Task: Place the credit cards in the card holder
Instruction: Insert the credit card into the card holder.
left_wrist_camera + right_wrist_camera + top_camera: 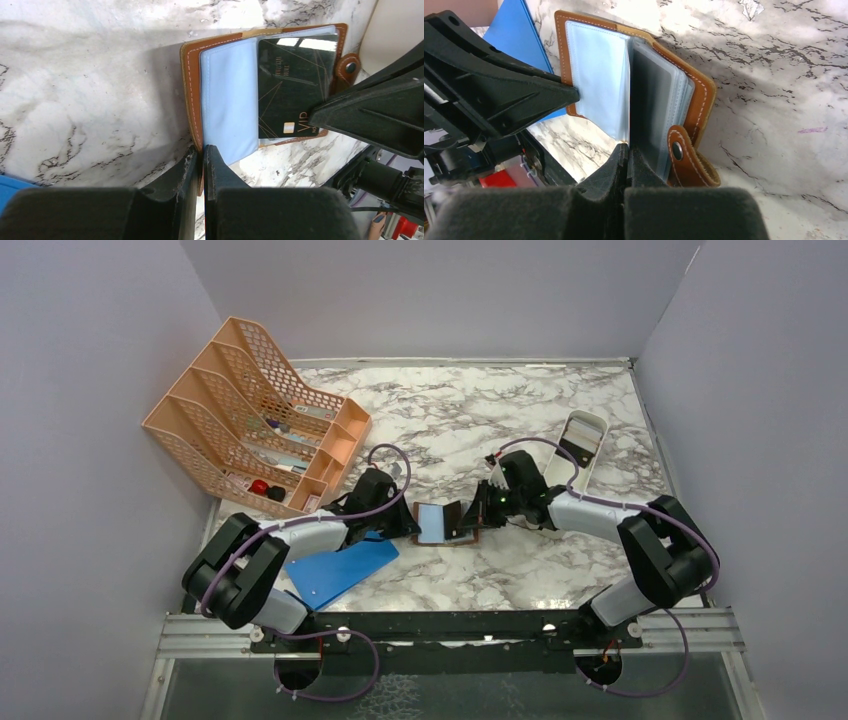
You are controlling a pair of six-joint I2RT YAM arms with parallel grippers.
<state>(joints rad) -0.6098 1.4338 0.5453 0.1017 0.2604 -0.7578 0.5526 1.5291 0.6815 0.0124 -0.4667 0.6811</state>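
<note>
1. Nearest, in the lower left of the top view, a bright blue board [340,570] is seen lying flat on the marble tabletop [520,410], just beside the left arm.
2. At mid-frame the card holder [190,90] is spread open on the tabletop between the two arms. Its snap tab [679,150] hangs off the right-hand cover.
3. The left end effector [201,150] is closed tight, with no gap showing. The stitched edge of the card holder's left cover is pinched between its fingers, so that half is pinned down.
4. A pale blue sleeve leaf [227,105] is laid against that left cover. Whether a second card lies inside it cannot be told.
5. The right end effector [626,150] is likewise all but closed and is clamped on the lower edge of the dark card [292,85]. The card stands among the clear sleeves on the right half of the card holder.
6. Farther back, a white tray [582,440] is seen at the upper right and an orange mesh rack [250,430] at the upper left, both well apart from the work.
7. The step in hand is judged to be the seating of the dark card in a sleeve. How deep it sits cannot be told.
8. The next move is judged to call for a straight push along the sleeve's opening while the left cover is held flat. The card should be let go only once it is seated, or it may be dragged out again.
</note>
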